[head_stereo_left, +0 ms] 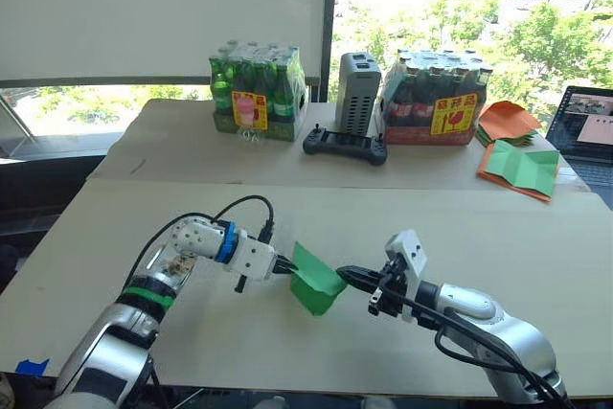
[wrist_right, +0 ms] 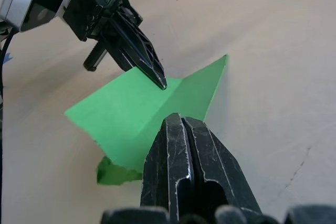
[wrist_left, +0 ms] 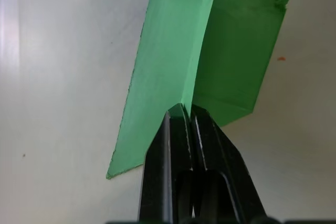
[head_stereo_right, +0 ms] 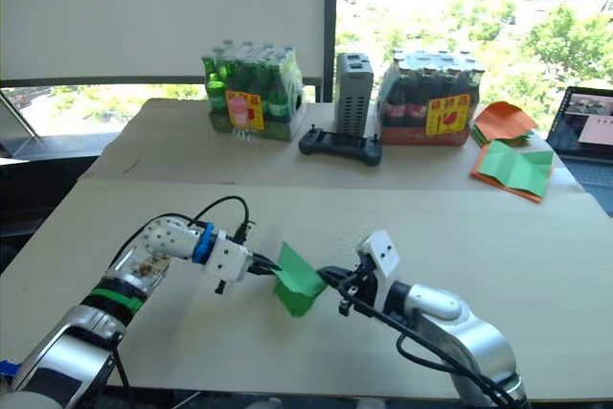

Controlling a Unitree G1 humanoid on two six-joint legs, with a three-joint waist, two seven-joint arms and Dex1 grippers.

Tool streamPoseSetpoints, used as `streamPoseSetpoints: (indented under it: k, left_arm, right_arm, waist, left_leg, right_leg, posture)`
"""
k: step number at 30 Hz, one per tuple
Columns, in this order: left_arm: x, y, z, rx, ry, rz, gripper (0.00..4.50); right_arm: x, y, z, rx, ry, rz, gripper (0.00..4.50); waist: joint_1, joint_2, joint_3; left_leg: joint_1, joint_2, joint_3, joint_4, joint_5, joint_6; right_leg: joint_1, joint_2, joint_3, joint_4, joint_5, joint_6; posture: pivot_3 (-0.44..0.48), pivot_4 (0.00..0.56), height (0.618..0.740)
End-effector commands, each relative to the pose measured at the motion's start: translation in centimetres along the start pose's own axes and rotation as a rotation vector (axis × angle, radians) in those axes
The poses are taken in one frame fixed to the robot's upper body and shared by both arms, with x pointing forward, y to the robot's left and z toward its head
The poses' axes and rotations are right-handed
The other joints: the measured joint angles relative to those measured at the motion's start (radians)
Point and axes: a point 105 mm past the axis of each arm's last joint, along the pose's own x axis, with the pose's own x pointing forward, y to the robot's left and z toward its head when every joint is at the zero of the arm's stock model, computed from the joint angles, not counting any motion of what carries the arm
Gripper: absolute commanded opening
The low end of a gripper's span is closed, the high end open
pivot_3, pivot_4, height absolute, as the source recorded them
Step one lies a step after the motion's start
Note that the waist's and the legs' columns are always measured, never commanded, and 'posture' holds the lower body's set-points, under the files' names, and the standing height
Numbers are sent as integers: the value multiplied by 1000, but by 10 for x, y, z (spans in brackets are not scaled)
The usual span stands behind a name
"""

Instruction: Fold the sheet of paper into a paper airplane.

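Green sheet of paper [head_stereo_left: 316,282] pinched between left gripper [head_stereo_left: 287,264] and right gripper [head_stereo_left: 343,275].

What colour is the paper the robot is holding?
Bright green: the sheet of paper shows best in the left wrist view.

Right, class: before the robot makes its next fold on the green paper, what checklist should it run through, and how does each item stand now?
1. Left gripper shut on the green paper: ok.
2. Right gripper shut on the opposite edge: ok.
3. Centre crease formed, seen from the left wrist: ok.
4. Paper lifted off the table: ok.
5. Finished plane shape: not ok.
6. Bottle packs and controller well away: ok.
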Motion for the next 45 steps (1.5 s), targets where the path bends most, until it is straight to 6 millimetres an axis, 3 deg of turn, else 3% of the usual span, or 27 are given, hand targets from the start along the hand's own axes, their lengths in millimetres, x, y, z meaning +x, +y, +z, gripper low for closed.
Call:
streamPoseSetpoints:
  k: [1,7,8,11,16,21,22,24,29,34,37,45]
  left_arm:
    - [-6,4,18,-238,45,108,47]
    - [-1,-14,22,-339,110,88,47]
    - [0,-16,22,-343,116,88,291]
    - [-1,-15,24,-342,116,98,1101]
    - [-10,-12,28,-360,88,121,2800]
    - [-27,-7,41,-396,17,162,2818]
    - [-30,-8,42,-408,9,162,2818]
    - [-41,-16,48,-500,-37,131,2818]
    - [-59,-29,37,-587,1,153,2818]
    - [-56,-24,46,-668,-118,216,2818]
    - [-54,-30,45,-709,-129,222,2818]
    - [-51,-33,43,-737,-127,245,2818]
  right_arm:
    - [-8,-24,19,-153,-55,-129,0]
    - [-3,-23,13,-200,-36,-104,0]
    - [-2,-23,12,-208,-34,-104,0]
    - [-4,-27,14,-216,-46,-113,808]
    - [-8,-23,14,-243,-34,-64,2582]
    - [-13,-2,21,-295,-55,60,4334]
    - [-13,3,21,-306,-55,87,4487]
    - [-13,14,21,-312,-50,142,4487]
    - [-8,25,8,-360,7,182,4487]
    - [4,18,-9,-440,52,99,4487]
    - [9,17,-7,-476,7,47,4487]
    - [7,28,-9,-486,-8,76,1985]
  waist:
    - [-2,1,1]
    - [5,1,1]
    - [5,1,1]
    - [6,1,1]
    - [8,2,1]
    - [7,2,1]
    - [6,2,1]
    - [5,2,1]
    - [7,3,2]
    - [22,3,3]
    - [23,3,3]
    - [28,4,3]
  left_leg:
    - [0,0,0,0,0,0]
    - [2,1,0,-1,1,-2]
    - [2,1,0,-1,1,-3]
    - [4,1,1,-1,1,-3]
    - [4,1,1,-1,1,-3]
    - [4,1,1,-1,1,-2]
    - [4,1,1,-1,1,-2]
    - [4,1,1,-2,1,-2]
    - [5,1,1,-2,1,-2]
    - [5,0,1,-1,1,-2]
    - [5,1,1,-1,1,-2]
    - [5,1,2,-1,1,-3]
  right_leg:
    - [-1,0,0,0,0,0]
    - [0,2,0,1,0,0]
    - [0,2,0,2,0,0]
    - [1,2,1,2,0,0]
    - [1,2,1,1,0,0]
    - [1,2,1,1,0,0]
    - [1,2,1,1,0,0]
    - [1,2,1,1,0,0]
    - [1,2,1,1,0,-1]
    - [2,2,1,0,0,-1]
    - [1,2,1,1,0,-1]
    - [1,2,2,1,0,-1]
  posture:
    - [0,150,675]
    - [0,150,675]
    - [0,150,675]
    - [0,150,675]
    - [0,150,675]
    - [0,150,675]
    - [0,150,675]
    - [0,150,675]
    - [0,150,675]
    - [0,150,675]
    - [0,150,675]
    - [0,150,675]
